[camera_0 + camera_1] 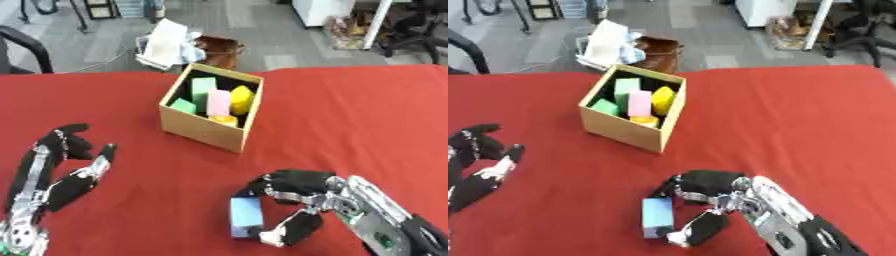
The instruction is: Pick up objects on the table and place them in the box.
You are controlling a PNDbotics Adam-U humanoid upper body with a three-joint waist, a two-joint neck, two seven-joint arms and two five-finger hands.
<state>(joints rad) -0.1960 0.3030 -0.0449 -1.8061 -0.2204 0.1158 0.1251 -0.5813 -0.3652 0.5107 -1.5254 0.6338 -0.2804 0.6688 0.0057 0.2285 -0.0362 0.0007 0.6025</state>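
Here the right hand curls round a light blue block on the red table.

A red table bears a box and a blue block.

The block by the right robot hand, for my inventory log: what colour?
Light blue block, clearest in the left eye view.

place: office or lab | signs: grey carpet floor, office chairs, red-covered worktop
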